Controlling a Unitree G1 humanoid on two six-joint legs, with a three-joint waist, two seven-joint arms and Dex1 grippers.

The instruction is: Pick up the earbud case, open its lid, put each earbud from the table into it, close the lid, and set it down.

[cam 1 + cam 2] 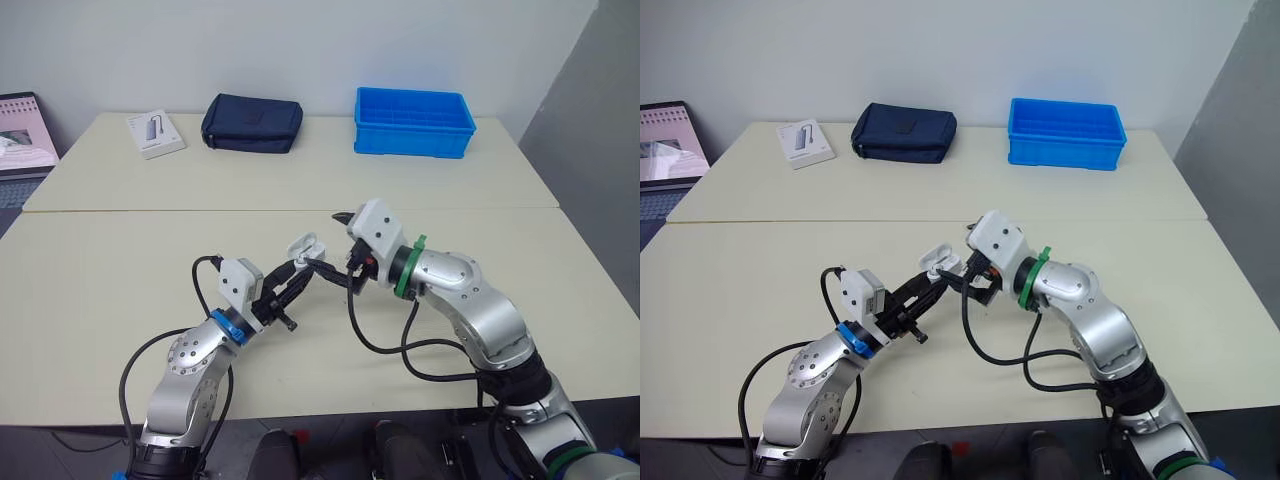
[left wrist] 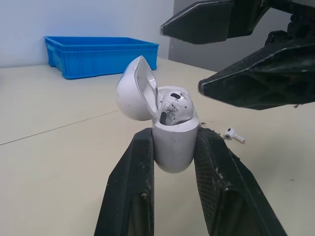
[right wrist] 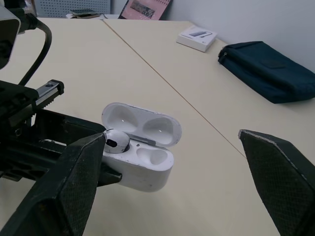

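My left gripper [image 2: 174, 136] is shut on the lower body of the white earbud case [image 2: 172, 140], holding it upright above the table near the middle [image 1: 303, 246]. The lid [image 3: 141, 119] is swung open. One earbud [image 3: 117, 141] sits in one socket; the other socket [image 3: 152, 156] is empty. My right gripper [image 3: 172, 135] is open, its fingers spread wide on either side of the case top without touching it [image 1: 328, 243]. A second white earbud [image 2: 234, 134] lies on the table to the right of the case.
Along the far edge of the table stand a blue plastic bin [image 1: 412, 121], a navy zip pouch [image 1: 252, 122] and a small white box [image 1: 155, 133]. A pink booklet [image 1: 22, 135] lies off the far left corner. A seam [image 1: 200, 210] crosses the table.
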